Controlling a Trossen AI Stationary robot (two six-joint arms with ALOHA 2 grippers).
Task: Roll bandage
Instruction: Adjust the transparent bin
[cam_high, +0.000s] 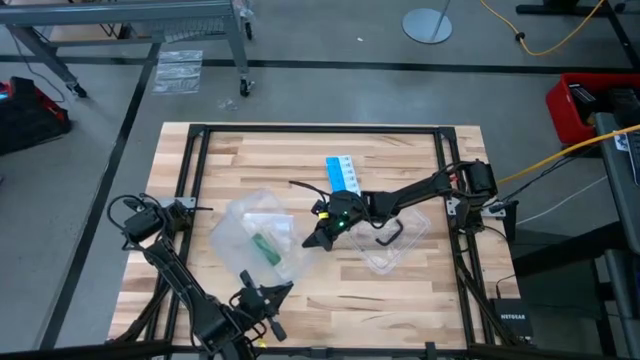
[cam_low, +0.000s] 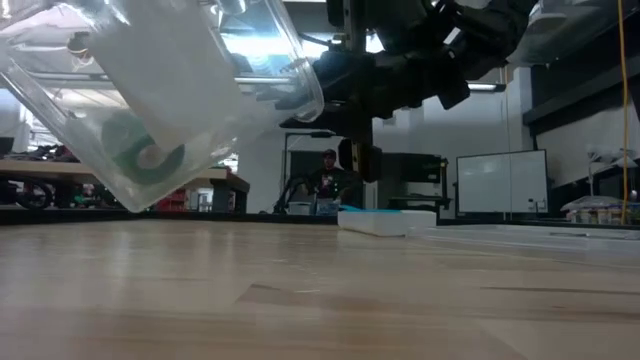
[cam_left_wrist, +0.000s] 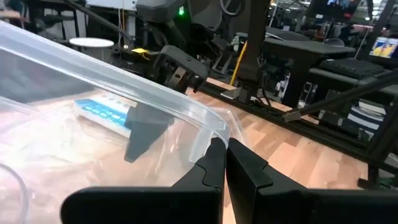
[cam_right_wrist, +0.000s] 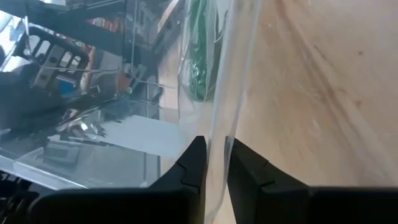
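A clear plastic package (cam_high: 245, 225) hangs tilted above the table, as the low view shows. Inside it lies the dark green bandage (cam_high: 267, 247), seen as a roll through the clear wall (cam_low: 135, 150) and as a green strip in the right wrist view (cam_right_wrist: 200, 56). My left gripper (cam_high: 283, 290) comes from the near left and is shut on the package's near edge. My right gripper (cam_high: 318, 238) reaches in from the right and is shut on the package's right edge. My left gripper pinches the package's clear rim at a corner (cam_left_wrist: 214, 132) between its two shut fingers, which point about level from the table's near side. The package spreads away beyond the fingers, off the table. My right gripper pinches a thin clear wall of the package (cam_right_wrist: 219, 134) between its two fingers, one on each face. It comes from the table's right, slanting a little down. The package hangs lifted and tilted beyond the fingers, with the bandage inside.
A second clear plastic tray (cam_high: 395, 245) lies under my right arm. The blue-and-white card (cam_high: 343, 173) lies flat behind it, toward the far edge. A black frame (cam_high: 195, 135) borders the wooden top. A person (cam_low: 328, 175) sits in the room beyond.
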